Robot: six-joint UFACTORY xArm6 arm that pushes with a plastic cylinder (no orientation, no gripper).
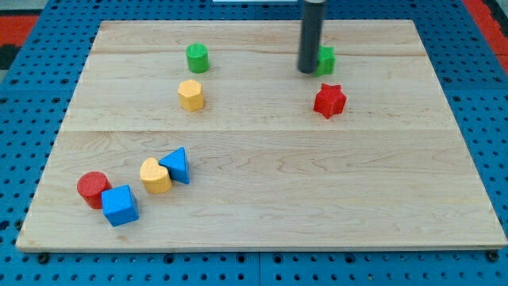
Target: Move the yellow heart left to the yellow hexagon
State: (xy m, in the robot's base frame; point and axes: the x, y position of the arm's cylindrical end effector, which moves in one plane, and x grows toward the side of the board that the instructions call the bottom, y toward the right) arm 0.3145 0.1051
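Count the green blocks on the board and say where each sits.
2. A green cylinder at the view's top left, above the yellow hexagon; another green block at top right, partly hidden behind my tip.

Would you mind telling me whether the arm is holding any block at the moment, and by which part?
Nothing is held. My tip stands at the view's top, beside a green block, far from the yellow heart.

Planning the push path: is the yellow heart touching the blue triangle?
Touching: the camera view shows the yellow heart pressed against the blue triangle, no board between them.
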